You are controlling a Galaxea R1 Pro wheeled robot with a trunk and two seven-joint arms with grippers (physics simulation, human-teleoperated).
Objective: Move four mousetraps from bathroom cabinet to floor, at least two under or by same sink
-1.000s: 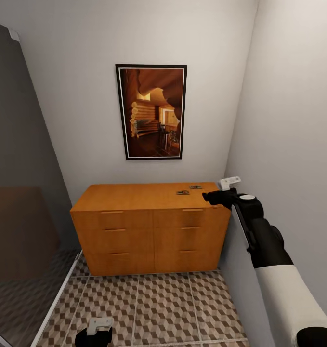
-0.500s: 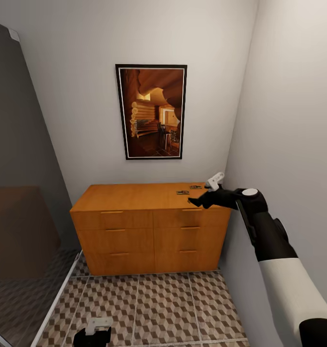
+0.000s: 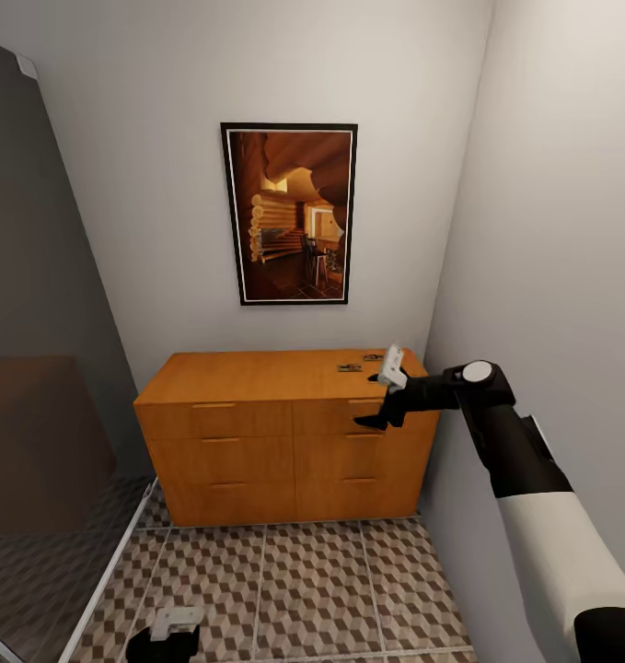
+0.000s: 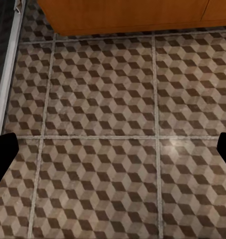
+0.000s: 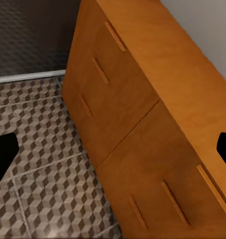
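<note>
The orange-brown cabinet [image 3: 257, 433] stands against the back wall on the cube-patterned bathroom floor [image 3: 312, 589]. Two small mousetraps [image 3: 350, 367] [image 3: 374, 356] lie on its top near the right rear corner. My right gripper [image 3: 383, 396] hangs open at the cabinet's front right top edge, just in front of the traps, with nothing between its fingers. The right wrist view looks down the cabinet's drawer fronts [image 5: 142, 124] between wide-apart fingertips [image 5: 3, 154]. My left gripper [image 3: 165, 631] is low over the floor tiles [image 4: 113, 99], open and empty.
A dark glass shower panel [image 3: 36, 322] and its pale floor rail [image 3: 109, 571] close the left side. A grey wall [image 3: 551, 276] runs close along my right arm. A framed picture [image 3: 289, 214] hangs above the cabinet.
My right gripper has swung left and down, from beside the right wall to the cabinet's front top edge, turning its fingers one above the other. The left gripper slid slightly left.
</note>
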